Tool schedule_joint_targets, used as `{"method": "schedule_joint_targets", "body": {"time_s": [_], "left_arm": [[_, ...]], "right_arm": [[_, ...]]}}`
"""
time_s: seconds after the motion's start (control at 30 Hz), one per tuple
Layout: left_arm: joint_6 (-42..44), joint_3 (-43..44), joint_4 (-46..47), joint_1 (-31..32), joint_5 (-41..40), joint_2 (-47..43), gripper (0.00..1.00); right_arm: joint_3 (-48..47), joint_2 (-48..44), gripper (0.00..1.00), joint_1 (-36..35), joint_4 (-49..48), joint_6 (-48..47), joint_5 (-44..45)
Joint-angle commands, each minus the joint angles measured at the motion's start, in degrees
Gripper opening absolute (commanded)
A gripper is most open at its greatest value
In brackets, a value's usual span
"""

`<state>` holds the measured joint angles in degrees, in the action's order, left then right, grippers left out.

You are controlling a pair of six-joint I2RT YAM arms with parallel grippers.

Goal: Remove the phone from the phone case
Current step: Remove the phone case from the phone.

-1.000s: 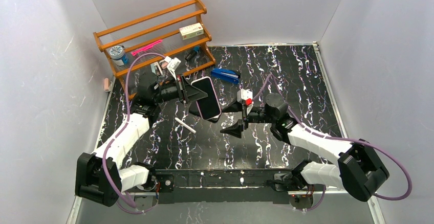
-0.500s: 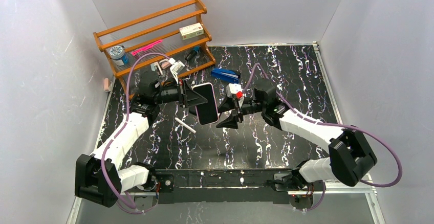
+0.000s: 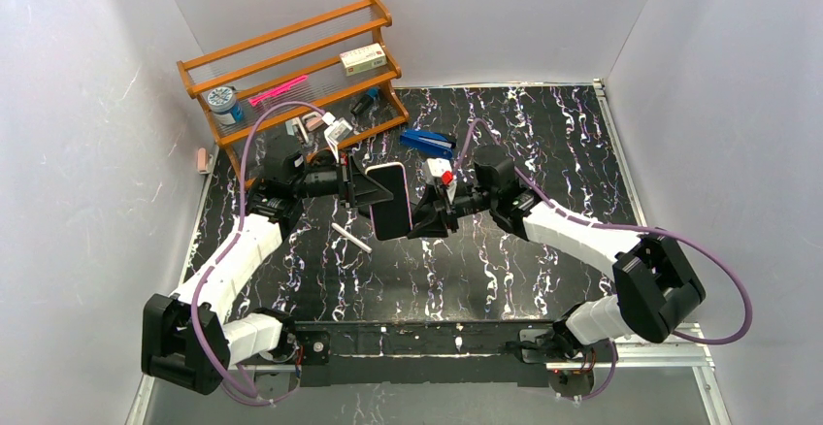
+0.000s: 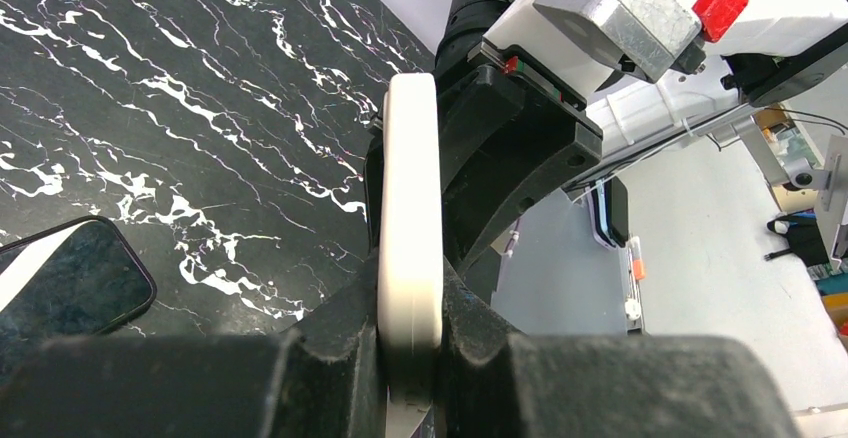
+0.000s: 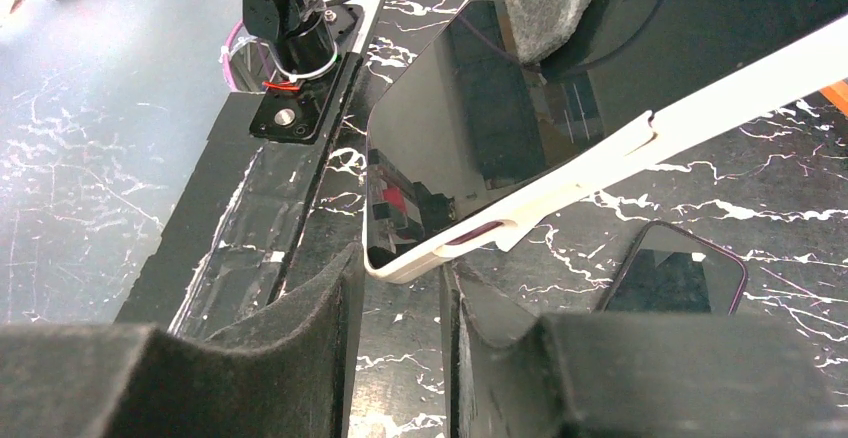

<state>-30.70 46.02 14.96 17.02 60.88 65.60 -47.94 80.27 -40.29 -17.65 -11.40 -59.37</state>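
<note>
The phone point(image 5: 470, 118), dark screen showing, sits in a white phone case point(image 3: 390, 200) held up above the table. My left gripper point(image 3: 374, 190) is shut on the case's edge, which appears edge-on in the left wrist view point(image 4: 410, 208) between its fingers point(image 4: 330, 348). My right gripper point(image 3: 419, 221) comes from the right. In the right wrist view, the case's lower corner point(image 5: 400, 268) sits just at its fingertips point(image 5: 330, 298), with its jaws partly closed and bare table still visible between them.
A second dark phone point(image 5: 680, 278) lies flat on the black marbled table beneath. A white stick point(image 3: 350, 238) lies left of centre. A blue stapler point(image 3: 427, 142) lies behind. A wooden rack point(image 3: 291, 66) with small items stands at the back left.
My right gripper has moved left up to the case, and its jaws have narrowed from wide open. The left gripper has shifted the case slightly toward the front, keeping its hold.
</note>
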Motion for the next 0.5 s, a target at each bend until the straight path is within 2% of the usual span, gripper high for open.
{"method": "schedule_joint_targets", "body": {"time_s": [0.0,0.23,0.47], "left_arm": [[-4.0,2.2,2.7,0.6,-2.1,-2.3,0.0],[-11.8,-0.1,6.3,1.5,-5.1,-1.6,0.0],[-16.9,-1.5,9.1,2.2,-6.4,-1.1,0.0]], "right_arm": [[-2.1,0.3,0.31,-2.3,-0.1,-3.8,-2.2],[-1.8,0.9,0.3,-4.5,1.2,-7.7,0.6],[-2.2,0.6,0.11,-4.9,0.1,-9.6,3.4]]}}
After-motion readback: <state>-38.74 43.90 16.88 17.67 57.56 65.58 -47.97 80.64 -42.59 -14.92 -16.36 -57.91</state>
